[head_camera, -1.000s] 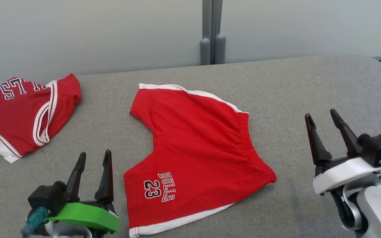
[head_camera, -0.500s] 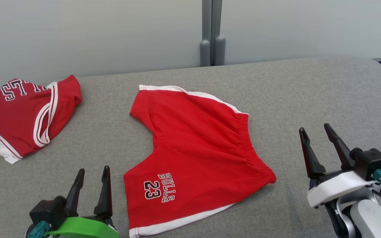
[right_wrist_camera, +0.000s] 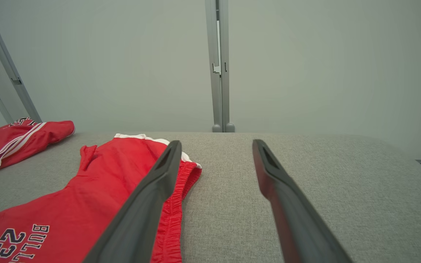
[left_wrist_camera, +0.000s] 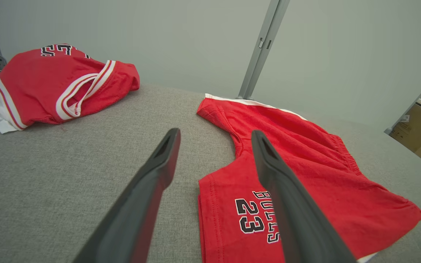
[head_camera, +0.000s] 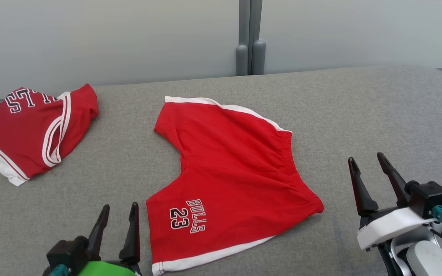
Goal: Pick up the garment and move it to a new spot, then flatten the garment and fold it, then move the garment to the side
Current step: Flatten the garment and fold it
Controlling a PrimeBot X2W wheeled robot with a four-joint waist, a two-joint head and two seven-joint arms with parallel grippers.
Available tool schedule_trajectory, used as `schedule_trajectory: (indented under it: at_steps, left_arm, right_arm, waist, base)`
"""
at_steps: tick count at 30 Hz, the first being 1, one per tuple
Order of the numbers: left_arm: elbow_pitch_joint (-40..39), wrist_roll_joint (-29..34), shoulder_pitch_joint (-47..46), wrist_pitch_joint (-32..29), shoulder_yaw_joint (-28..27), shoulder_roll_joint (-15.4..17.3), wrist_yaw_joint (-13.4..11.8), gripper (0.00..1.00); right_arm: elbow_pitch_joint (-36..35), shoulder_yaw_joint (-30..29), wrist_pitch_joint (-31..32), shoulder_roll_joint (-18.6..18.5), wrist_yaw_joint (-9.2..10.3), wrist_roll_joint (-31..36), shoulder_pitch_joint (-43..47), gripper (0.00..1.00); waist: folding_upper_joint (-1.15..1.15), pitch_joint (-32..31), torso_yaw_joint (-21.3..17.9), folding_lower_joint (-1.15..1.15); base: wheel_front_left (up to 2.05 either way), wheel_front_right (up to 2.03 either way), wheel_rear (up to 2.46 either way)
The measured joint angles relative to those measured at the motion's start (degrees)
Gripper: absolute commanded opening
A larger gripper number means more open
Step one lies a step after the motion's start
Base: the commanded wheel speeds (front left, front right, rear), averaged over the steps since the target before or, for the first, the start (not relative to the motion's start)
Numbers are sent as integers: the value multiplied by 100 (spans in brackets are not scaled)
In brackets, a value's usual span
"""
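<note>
Red shorts (head_camera: 236,168) read "BULLS 23"; left pincer (head_camera: 121,206) and right pincer (head_camera: 365,158) gape empty.

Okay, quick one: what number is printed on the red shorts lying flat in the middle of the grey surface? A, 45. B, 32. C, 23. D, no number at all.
C: the shorts carry lettering reading BULLS 23 near one leg hem.
</note>
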State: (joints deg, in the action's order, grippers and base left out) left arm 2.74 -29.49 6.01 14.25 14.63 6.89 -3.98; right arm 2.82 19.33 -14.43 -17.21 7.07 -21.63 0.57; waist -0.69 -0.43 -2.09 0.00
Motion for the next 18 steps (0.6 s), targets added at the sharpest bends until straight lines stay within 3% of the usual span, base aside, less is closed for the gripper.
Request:
schedule_trajectory:
  at_steps: [14,18]
  left_arm:
    - [572,-203,633,-724,748,355,758,100]
    - [765,-242,636,-826,790,357,853,100]
  right_arm:
    - [417,189,1,-134,-302,59,347,100]
    - [472,186,1,-118,-359,69,336,100]
  waist:
    - [0,251,195,0]
    - [0,311,217,0]
  base:
    - [0,0,0]
    - [0,0,0]
